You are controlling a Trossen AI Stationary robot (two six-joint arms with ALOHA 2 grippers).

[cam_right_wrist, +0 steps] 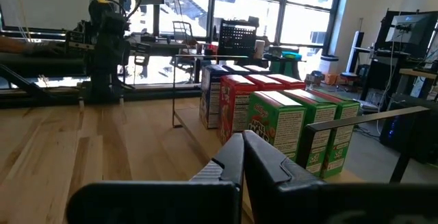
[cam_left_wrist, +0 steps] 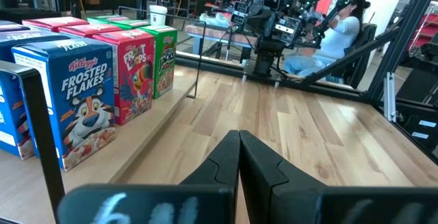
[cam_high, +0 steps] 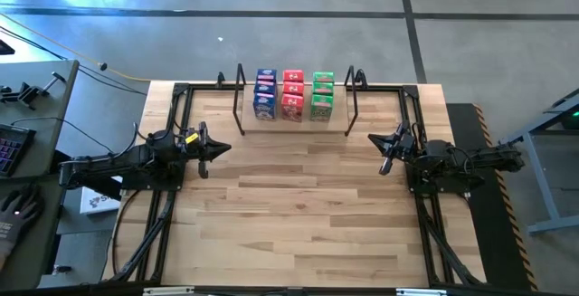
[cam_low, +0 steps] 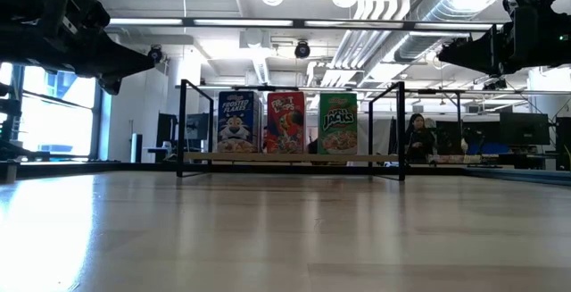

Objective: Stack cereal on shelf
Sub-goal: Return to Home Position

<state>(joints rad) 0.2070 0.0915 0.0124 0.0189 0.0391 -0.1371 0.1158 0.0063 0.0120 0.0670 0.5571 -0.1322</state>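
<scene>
Stacking looks complete: cereal (cam_high: 292, 95) all on shelf (cam_low: 294, 157) at far edge of tabletop (cam_high: 298, 214). Count: three blue, three red, three green, nine in three colour columns. Left tool (cam_left_wrist: 239, 142) fingers together, empty, at left side. Right tool (cam_right_wrist: 243, 142) same, at right side. Likely left: arms homing.
</scene>
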